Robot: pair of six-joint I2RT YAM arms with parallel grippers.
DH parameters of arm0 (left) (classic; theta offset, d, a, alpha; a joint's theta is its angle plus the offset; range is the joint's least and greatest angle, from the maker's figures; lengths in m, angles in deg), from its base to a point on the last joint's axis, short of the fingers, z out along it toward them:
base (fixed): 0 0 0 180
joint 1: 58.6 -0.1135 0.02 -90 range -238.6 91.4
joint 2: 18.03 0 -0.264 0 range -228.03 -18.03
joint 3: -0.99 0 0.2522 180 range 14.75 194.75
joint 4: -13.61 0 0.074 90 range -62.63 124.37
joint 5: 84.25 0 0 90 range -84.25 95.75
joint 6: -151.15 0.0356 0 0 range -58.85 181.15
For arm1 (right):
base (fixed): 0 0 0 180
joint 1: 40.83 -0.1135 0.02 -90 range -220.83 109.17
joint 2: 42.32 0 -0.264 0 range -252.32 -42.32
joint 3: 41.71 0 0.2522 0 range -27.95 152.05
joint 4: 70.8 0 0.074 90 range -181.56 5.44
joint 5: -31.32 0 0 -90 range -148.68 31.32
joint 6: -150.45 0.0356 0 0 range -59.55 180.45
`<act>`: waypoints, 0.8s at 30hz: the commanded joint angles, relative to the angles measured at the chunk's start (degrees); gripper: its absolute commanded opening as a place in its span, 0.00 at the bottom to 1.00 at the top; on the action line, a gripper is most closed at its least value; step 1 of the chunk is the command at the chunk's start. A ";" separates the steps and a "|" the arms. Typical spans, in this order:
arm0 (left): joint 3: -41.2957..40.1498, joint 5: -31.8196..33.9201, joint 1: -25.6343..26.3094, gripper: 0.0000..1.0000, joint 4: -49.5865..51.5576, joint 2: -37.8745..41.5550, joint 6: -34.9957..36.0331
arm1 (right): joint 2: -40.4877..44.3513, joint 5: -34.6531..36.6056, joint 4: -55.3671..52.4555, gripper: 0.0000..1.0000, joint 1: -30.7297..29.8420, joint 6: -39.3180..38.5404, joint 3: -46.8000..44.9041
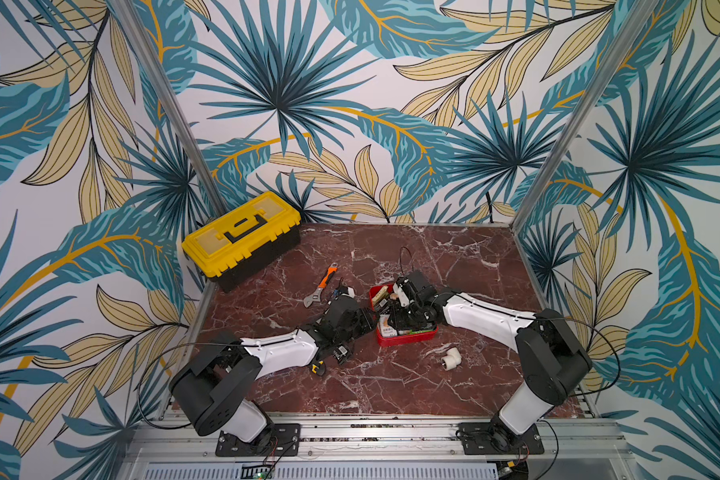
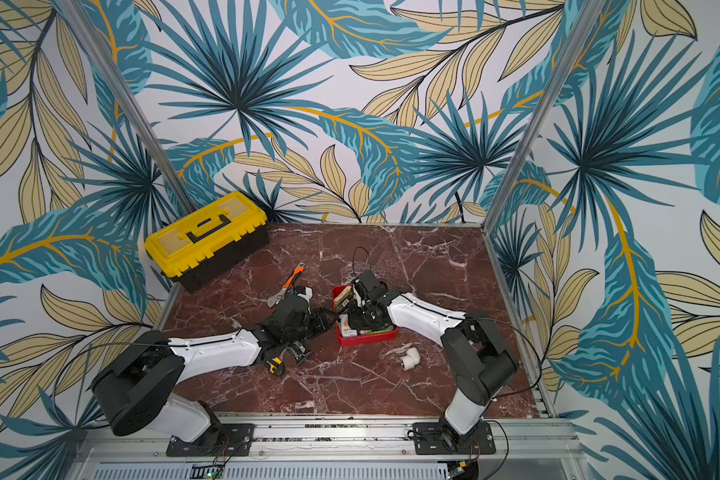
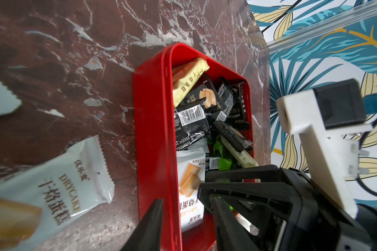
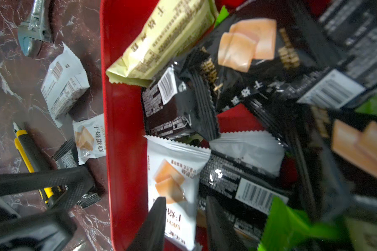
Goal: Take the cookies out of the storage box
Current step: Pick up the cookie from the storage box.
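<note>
Cookies (image 3: 196, 121) are mostly sitting in the storage box (image 1: 408, 341): black, green, cream and white-orange packets piling over each other. The box is resting on the table (image 1: 391, 386), roughly mid-width, between the two arms. You're seeing three packets lying outside it, just beside the wall facing the left arm: a white packet (image 4: 63, 82) barcode side up, a loose white-orange packet (image 4: 89, 139) and a black packet (image 4: 66, 157). Your right gripper (image 4: 184, 197) is reaching down into the box, jaws partly apart and straddling a boxed white-orange packet (image 4: 172, 169); I can't tell whether they're actually pinching it. Your left gripper (image 3: 186, 197) is hovering just outside that same wall, released, jaws standing apart, right by the black packet. Utility knife (image 4: 25, 150) is lying near it, partly under the left arm. Wrench (image 1: 320, 287) is lying further back, toolbox (image 1: 242, 237) is sitting in the far left corner, pipe elbow (image 1: 449, 358) is lying on the near side of the box, apart from it.
</note>
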 commanded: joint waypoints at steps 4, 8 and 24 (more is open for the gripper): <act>1.83 -0.21 0.26 0.38 -1.93 -2.23 -0.35 | -1.56 -1.21 1.60 0.27 0.07 -0.94 -0.96; 2.15 -0.60 0.26 0.36 -2.72 -3.20 -0.44 | -1.30 -1.13 1.83 0.20 0.04 -0.90 -1.18; 5.34 -2.48 0.26 0.28 -3.30 -7.19 0.35 | 3.94 0.70 1.42 0.03 0.64 0.09 -3.04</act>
